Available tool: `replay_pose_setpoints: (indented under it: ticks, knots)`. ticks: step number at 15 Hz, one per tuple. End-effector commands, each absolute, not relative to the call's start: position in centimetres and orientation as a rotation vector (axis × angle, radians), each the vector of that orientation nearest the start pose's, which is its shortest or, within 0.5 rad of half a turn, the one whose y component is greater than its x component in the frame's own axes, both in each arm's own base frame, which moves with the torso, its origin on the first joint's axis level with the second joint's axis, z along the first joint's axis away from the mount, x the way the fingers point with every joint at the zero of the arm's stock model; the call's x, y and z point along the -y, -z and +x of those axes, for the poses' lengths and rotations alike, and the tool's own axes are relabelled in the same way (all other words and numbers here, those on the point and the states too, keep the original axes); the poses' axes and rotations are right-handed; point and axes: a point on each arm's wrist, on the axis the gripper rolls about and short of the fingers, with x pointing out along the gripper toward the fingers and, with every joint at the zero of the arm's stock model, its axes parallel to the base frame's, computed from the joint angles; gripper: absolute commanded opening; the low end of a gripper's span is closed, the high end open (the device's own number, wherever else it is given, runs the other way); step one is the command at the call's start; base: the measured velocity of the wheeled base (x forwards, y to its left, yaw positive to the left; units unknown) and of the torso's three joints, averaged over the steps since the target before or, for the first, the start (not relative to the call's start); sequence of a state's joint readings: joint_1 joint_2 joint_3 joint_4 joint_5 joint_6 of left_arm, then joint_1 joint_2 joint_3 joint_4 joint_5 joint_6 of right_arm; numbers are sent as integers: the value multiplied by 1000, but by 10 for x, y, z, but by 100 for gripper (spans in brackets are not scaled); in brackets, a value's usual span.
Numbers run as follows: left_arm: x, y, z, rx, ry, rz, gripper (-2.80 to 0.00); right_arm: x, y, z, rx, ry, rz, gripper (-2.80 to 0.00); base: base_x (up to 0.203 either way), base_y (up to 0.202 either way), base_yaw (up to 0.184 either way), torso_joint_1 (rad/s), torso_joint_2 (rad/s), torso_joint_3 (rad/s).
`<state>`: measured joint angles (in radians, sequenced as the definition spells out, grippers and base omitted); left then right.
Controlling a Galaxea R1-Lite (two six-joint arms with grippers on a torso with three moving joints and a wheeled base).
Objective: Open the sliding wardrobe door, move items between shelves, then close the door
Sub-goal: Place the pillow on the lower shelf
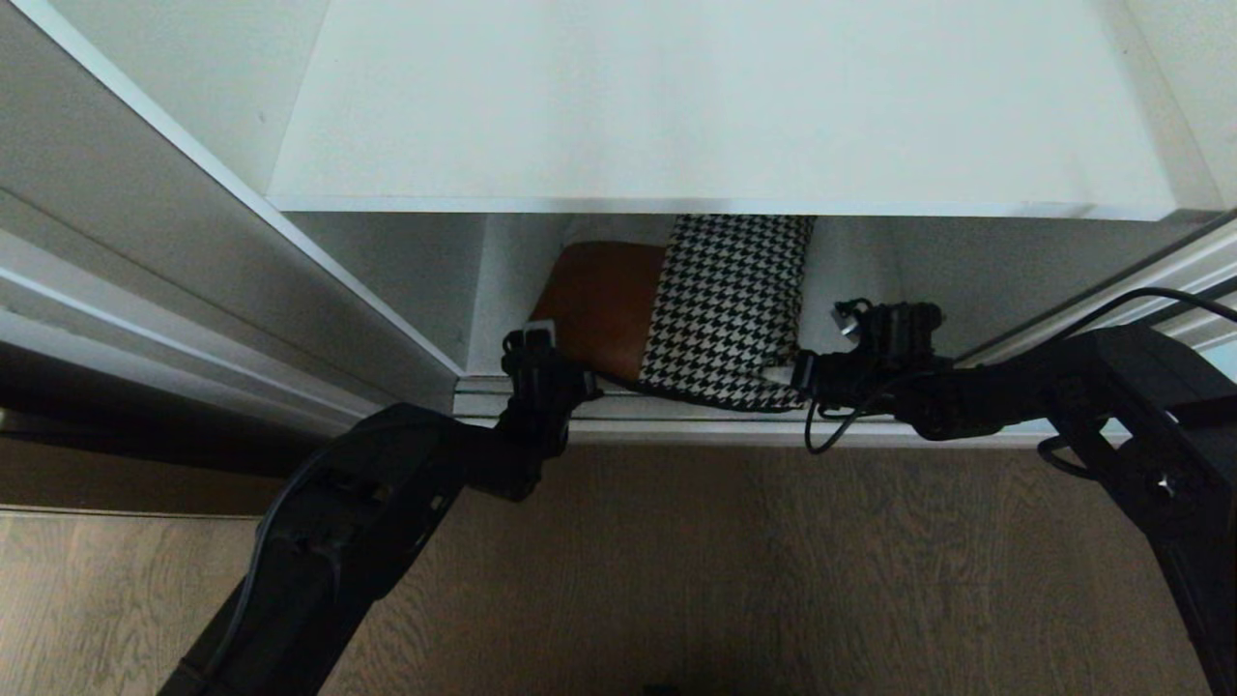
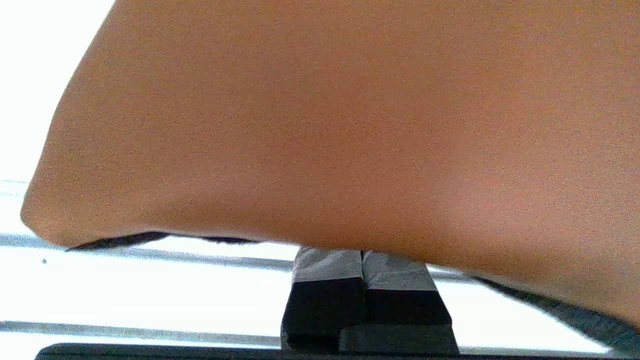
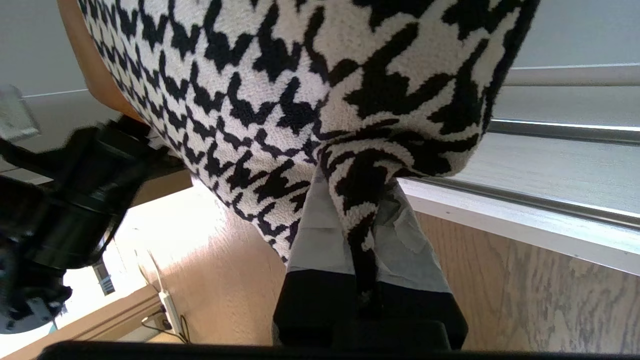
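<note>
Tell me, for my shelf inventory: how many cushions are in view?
1: the cushion under the upper shelf, with a corner in the right gripper; others may be hidden beneath.

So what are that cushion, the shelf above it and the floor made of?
The cushion looks like fabric: a nubby woven houndstooth half, and a smooth matte rust-brown half that could be faux leather or suede. The shelf seems to be smooth white laminate board. The floor shows wood grain, either real wood or printed laminate.
</note>
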<state>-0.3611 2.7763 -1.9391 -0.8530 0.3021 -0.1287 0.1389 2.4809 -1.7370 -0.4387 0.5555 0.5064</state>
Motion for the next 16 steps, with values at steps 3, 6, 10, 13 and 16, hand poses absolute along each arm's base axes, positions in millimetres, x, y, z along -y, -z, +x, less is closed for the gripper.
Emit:
replay_pose_setpoints:
  ticks: [3,6,10,13,16]
  knots:
    - [191,-6,522,-31,60,-115,-280,-86,-91,505,-467,-583,542,0,0,0,0,0,0,0]
    - [191,-1,522,-43,60,-111,-280,-86,-94,505,-459,-580,541,0,0,0,0,0,0,0]
    - [191,4,521,-71,62,-101,-280,-80,-117,489,-442,-581,540,0,0,0,0,0,0,0]
    - [199,11,518,-97,79,-92,-280,-78,-127,480,-415,-584,537,0,0,0,0,0,0,0]
    - [200,9,518,-85,79,-98,-280,-75,-137,460,-429,-581,533,0,0,0,0,0,0,0]
